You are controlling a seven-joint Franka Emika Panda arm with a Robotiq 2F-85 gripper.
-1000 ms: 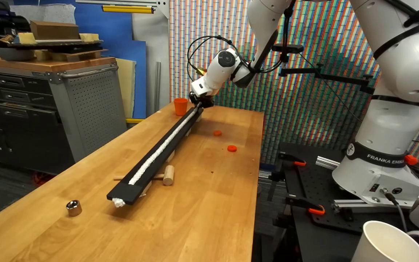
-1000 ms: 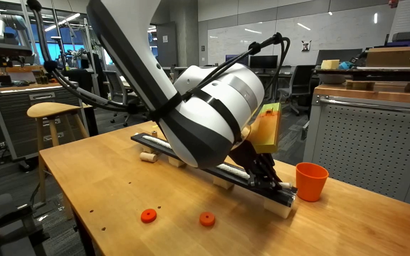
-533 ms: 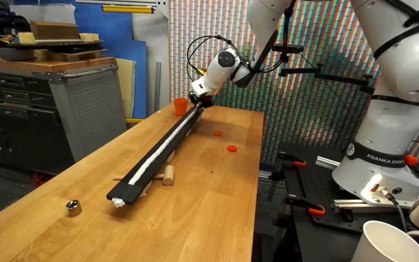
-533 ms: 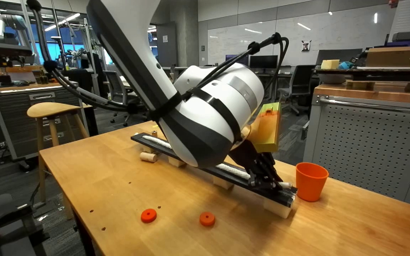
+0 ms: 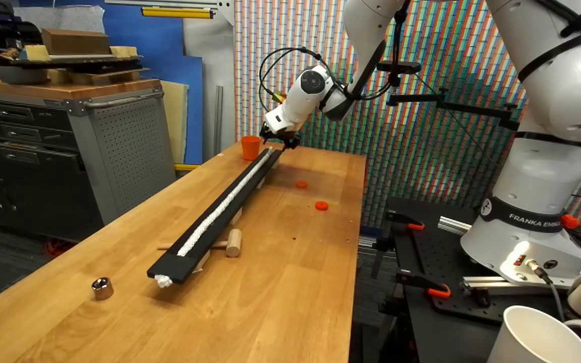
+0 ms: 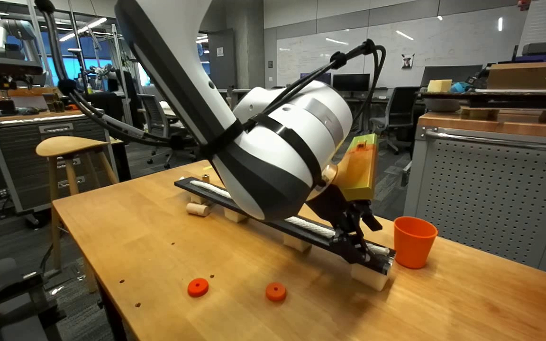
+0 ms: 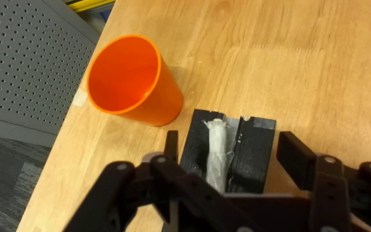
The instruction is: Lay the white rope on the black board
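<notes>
Along the long, narrow black board (image 5: 174,265), the thin white braided rope (image 5: 224,203) lies lengthwise, apparently in place. The black two-fingered tool (image 7: 230,149) is released, its jaws parted to either side of the rope's end, presumably to free it. Pale blocks (image 6: 369,277) raise the board off the wooden tabletop (image 6: 330,308), probably for finger clearance; a tapered orange cup (image 6: 414,242) stands just beside.

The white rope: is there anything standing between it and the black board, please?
Nothing visible does: the white rope lies along the black board; the open pincer grips neither. The orange cup stands apart.
</notes>
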